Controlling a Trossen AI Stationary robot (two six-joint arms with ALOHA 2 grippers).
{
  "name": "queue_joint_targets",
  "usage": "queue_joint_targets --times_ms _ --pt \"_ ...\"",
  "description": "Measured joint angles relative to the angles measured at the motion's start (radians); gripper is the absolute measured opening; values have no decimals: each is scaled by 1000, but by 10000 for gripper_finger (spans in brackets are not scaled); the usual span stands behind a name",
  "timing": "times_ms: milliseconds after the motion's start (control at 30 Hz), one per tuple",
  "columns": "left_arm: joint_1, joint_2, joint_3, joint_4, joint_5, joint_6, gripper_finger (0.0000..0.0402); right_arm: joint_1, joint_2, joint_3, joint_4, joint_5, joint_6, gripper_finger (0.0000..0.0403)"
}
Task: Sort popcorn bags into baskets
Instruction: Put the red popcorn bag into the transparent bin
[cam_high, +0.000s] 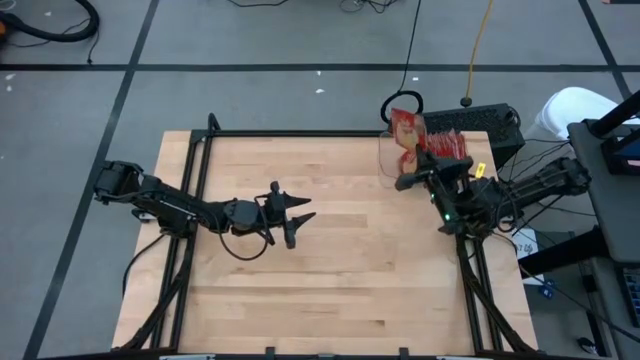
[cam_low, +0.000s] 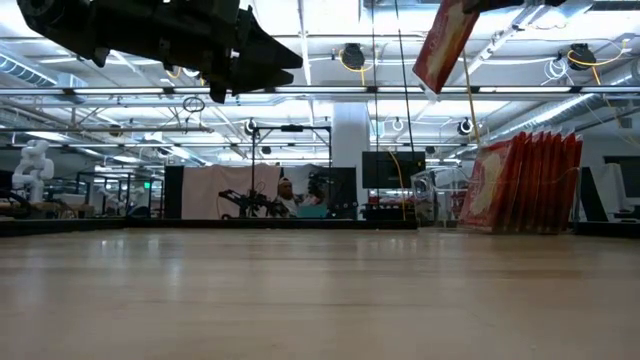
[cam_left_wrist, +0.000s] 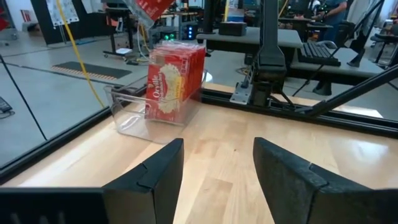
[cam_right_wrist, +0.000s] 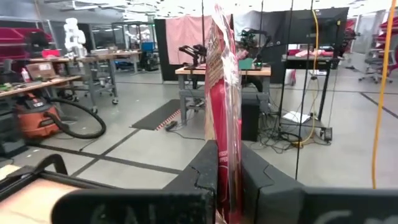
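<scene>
The right claw (cam_right_wrist: 227, 168) is clamped shut on one flat red popcorn packet (cam_right_wrist: 222, 93), gripping its lower edge so the packet's long axis stands straight up out of the fingers. In the high view this right claw (cam_high: 418, 178) sits at the far right corner of the pale wooden bench (cam_high: 330, 270), just beside the small clear plastic bin (cam_high: 392, 160), which already holds a row of upright red packets (cam_high: 448, 146). My judgement: the coming move turns on that packet hanging above and just to the side of the bin, so the right arm is the nearer one.

The left claw (cam_high: 290, 215) hovers over mid-bench, jaws parted and empty, with the bin well ahead of it.

The left wrist view shows the bin (cam_left_wrist: 134, 115) walls and packed packets (cam_left_wrist: 174, 78); the low view shows the lifted packet (cam_low: 445, 45) tilted high above the row (cam_low: 525, 180).
</scene>
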Motion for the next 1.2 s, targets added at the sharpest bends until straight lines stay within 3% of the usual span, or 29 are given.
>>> queue_joint_targets --times_ms 233,400,467,567,667,767,900,1067,1200 --pt "0 0 0 -1 0 21 187 -59 14 -12 -3 -2 13 12" --pt "0 0 0 -3 1 18 186 -88 34 -68 -3 -9 232 12" --pt "0 0 0 -3 1 11 186 -90 51 -90 -2 -107 409 12" --pt "0 0 0 -2 1 1 186 -141 88 -78 -8 -369 551 12" --pt "-4 0 0 1 2 -6 186 -187 134 -9 -82 -369 540 10" --pt "-8 0 0 2 2 -6 186 -219 147 129 -243 -373 505 8" --pt "-11 0 0 4 4 -6 186 -275 159 363 -673 -387 536 7" --pt "-11 0 0 5 3 -7 186 -432 178 617 -1279 -614 805 6" --pt "-11 0 0 3 5 -7 186 -521 196 639 -1552 -668 965 6"
